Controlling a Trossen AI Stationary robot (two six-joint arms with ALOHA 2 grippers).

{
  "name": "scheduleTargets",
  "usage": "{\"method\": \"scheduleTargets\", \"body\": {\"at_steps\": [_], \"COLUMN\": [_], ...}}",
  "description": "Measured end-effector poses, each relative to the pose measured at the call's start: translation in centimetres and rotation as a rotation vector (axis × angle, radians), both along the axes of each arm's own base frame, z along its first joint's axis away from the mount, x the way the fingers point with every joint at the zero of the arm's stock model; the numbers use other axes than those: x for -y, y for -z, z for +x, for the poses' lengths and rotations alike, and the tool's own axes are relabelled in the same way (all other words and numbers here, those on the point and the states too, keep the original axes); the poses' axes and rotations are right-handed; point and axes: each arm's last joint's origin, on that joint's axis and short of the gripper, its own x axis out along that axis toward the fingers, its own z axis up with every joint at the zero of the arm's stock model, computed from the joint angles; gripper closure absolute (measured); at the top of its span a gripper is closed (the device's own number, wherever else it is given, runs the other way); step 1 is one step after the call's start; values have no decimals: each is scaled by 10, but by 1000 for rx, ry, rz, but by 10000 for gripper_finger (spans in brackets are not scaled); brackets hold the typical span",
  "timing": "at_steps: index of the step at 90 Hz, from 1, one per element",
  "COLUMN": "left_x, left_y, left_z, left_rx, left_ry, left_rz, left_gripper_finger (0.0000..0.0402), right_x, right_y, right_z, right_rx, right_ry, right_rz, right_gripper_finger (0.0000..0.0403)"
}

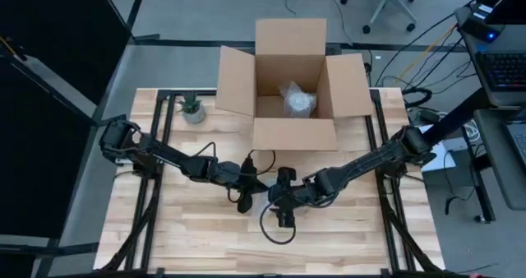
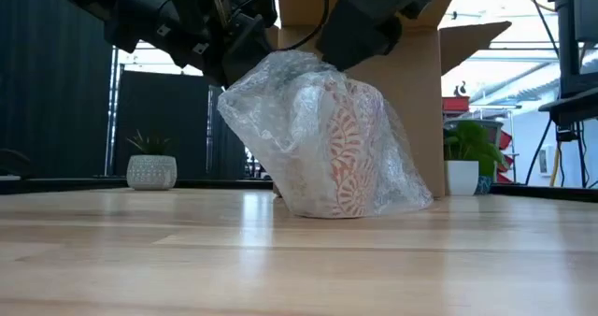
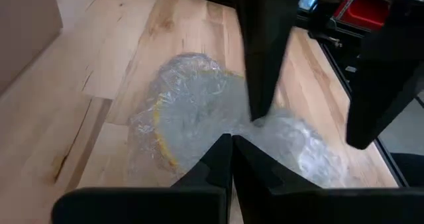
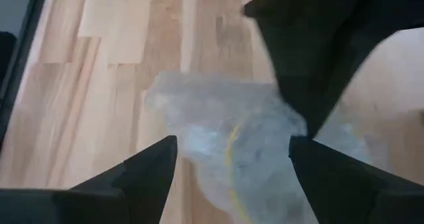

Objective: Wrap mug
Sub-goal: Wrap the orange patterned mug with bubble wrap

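Left gripper [image 3: 230, 144] clenched on the bubble wrap [image 2: 280, 120] covering the mug [image 2: 346, 152] at table centre; right gripper [image 4: 228, 154] released above it. Cardboard box [image 1: 292, 85] holds 1 wrapped bundle [image 1: 298, 99], seen only from above; the low view alone shows the mug's pattern.

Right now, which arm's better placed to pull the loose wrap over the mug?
Probably left. Its end effector is shut on the clear bubble wrap around the red-patterned mug; the right end effector hangs open above it, holding nothing.
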Motion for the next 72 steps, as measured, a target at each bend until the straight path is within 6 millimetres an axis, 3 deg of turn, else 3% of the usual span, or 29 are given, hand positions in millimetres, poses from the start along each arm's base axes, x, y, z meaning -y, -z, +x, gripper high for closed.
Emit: {"method": "scheduleTargets", "body": {"at_steps": [57,72], "left_x": [0,0], "left_y": [0,0], "left_z": [0,0], "left_rx": [0,-2], "left_ry": [0,1], "left_rz": [0,0], "left_gripper_finger": [402,402], "right_x": [4,3], "right_y": [0,10], "right_z": [4,7], "right_rx": [17,-8], "right_ry": [17,21], "right_rz": [8,-10], "right_gripper_finger": [124,124]}}
